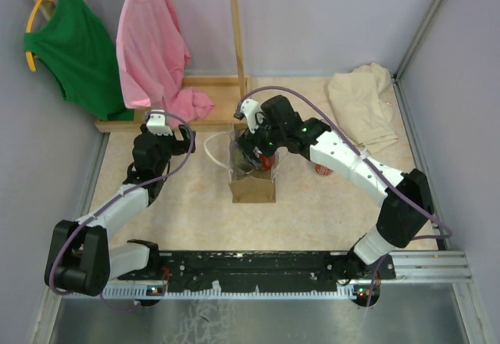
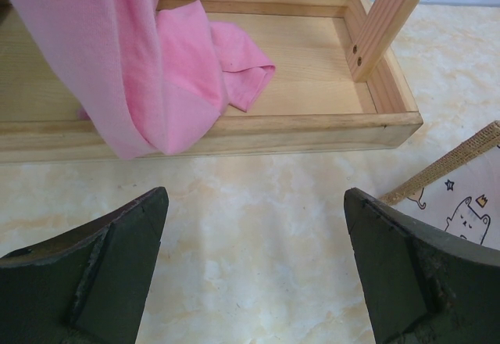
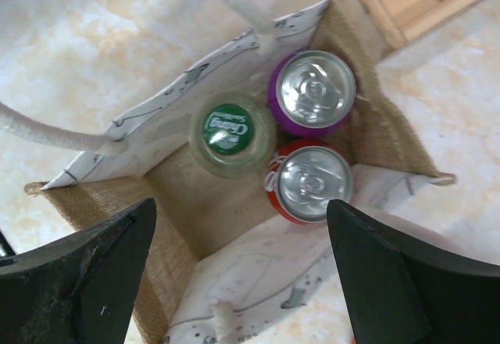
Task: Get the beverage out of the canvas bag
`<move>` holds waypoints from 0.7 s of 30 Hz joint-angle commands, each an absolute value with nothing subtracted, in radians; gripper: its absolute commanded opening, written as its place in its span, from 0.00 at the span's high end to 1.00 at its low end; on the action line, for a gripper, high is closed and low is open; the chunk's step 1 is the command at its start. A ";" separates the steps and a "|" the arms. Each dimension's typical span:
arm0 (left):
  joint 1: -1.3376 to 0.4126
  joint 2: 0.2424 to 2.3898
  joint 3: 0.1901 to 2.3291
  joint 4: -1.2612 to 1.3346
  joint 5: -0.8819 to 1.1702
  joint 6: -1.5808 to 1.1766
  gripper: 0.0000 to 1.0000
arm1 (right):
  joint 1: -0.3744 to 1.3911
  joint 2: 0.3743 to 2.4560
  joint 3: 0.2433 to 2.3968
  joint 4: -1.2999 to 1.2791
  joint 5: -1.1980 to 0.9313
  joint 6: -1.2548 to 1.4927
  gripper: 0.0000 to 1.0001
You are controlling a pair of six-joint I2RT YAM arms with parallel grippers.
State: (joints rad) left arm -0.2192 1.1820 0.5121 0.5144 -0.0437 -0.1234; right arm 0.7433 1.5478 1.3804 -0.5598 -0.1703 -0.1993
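Observation:
The canvas bag (image 1: 252, 189) stands open in the middle of the table, tan-brown with white rope handles. In the right wrist view the canvas bag (image 3: 183, 207) holds a purple can (image 3: 312, 92), a red can (image 3: 310, 181) and a bottle with a green cap (image 3: 230, 131), all upright. My right gripper (image 3: 242, 274) is open and empty, hovering above the bag's mouth; it also shows in the top view (image 1: 256, 150). My left gripper (image 2: 254, 270) is open and empty over bare table left of the bag, whose corner (image 2: 461, 191) shows at the right; it shows in the top view (image 1: 164, 129) too.
A wooden tray base (image 2: 312, 125) with an upright post (image 2: 391, 16) stands behind the bag, a pink garment (image 2: 148, 70) draped into it. A green garment (image 1: 74, 47) hangs at the back left. A pale beige cloth (image 1: 363, 105) lies at the back right. A red object (image 1: 323, 170) lies under the right arm.

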 commanded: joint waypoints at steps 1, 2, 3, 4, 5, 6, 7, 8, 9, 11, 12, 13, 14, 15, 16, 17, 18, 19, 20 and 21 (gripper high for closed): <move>-0.224 1.188 0.533 0.526 -0.037 -0.123 0.00 | 0.748 1.541 1.349 -0.478 -0.286 -0.160 0.10; -0.224 1.189 0.534 0.526 -0.037 -0.123 0.00 | 0.750 1.548 1.344 -0.474 -0.294 -0.156 0.10; -0.224 1.190 0.533 0.526 -0.037 -0.124 0.00 | 0.751 1.555 1.342 -0.469 -0.296 -0.152 0.10; -0.224 1.190 0.532 0.526 -0.037 -0.123 0.00 | 0.753 1.563 1.344 -0.466 -0.297 -0.149 0.11; -0.224 1.189 0.531 0.526 -0.038 -0.124 0.00 | 0.755 1.571 1.345 -0.464 -0.295 -0.147 0.12; -0.224 1.188 0.530 0.526 -0.039 -0.123 0.00 | 0.756 1.579 1.345 -0.459 -0.293 -0.145 0.15; -0.224 1.186 0.528 0.526 -0.041 -0.124 0.00 | 0.759 1.586 1.345 -0.455 -0.286 -0.142 0.16; -0.224 1.185 0.526 0.526 -0.040 -0.123 0.00 | 0.760 1.593 1.345 -0.449 -0.278 -0.140 0.17; -0.224 1.183 0.525 0.526 -0.043 -0.122 0.00 | 0.763 1.600 1.345 -0.442 -0.266 -0.138 0.17; -0.224 1.182 0.522 0.526 -0.045 -0.124 0.00 | 0.773 1.614 1.347 -0.432 -0.224 -0.137 0.17; -0.224 1.181 0.522 0.526 -0.045 -0.123 0.00 | 0.776 1.624 1.351 -0.430 -0.202 -0.137 0.17; -0.224 1.180 0.522 0.526 -0.045 -0.123 0.00 | 0.778 1.635 1.355 -0.430 -0.183 -0.134 0.17; -0.224 1.180 0.522 0.527 -0.045 -0.123 0.00 | 0.778 1.643 1.359 -0.429 -0.165 -0.130 0.18; -0.224 1.180 0.522 0.526 -0.046 -0.123 0.00 | 0.778 1.644 1.363 -0.424 -0.149 -0.125 0.20; -0.224 1.180 0.522 0.526 -0.045 -0.123 0.00 | 0.778 1.645 1.364 -0.417 -0.135 -0.117 0.24; -0.224 1.180 0.521 0.526 -0.046 -0.123 0.00 | 0.778 1.676 1.362 -0.409 -0.117 -0.109 0.26; -0.224 1.179 0.521 0.526 -0.045 -0.123 0.00 | 0.778 1.684 1.362 -0.404 -0.102 -0.106 0.26; -0.224 1.180 0.521 0.526 -0.043 -0.123 0.00 | 0.778 1.690 1.361 -0.398 -0.091 -0.102 0.27; -0.224 1.179 0.520 0.526 -0.043 -0.123 0.00 | 0.778 1.696 1.360 -0.391 -0.085 -0.097 0.27; -0.224 1.178 0.520 0.526 -0.042 -0.123 0.00 | 0.778 1.701 1.361 -0.387 -0.083 -0.094 0.26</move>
State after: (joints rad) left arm -0.2192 1.1866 0.5121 0.5144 -0.0437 -0.1238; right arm 0.7704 1.6794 1.3396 -0.4469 -0.1455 -0.1219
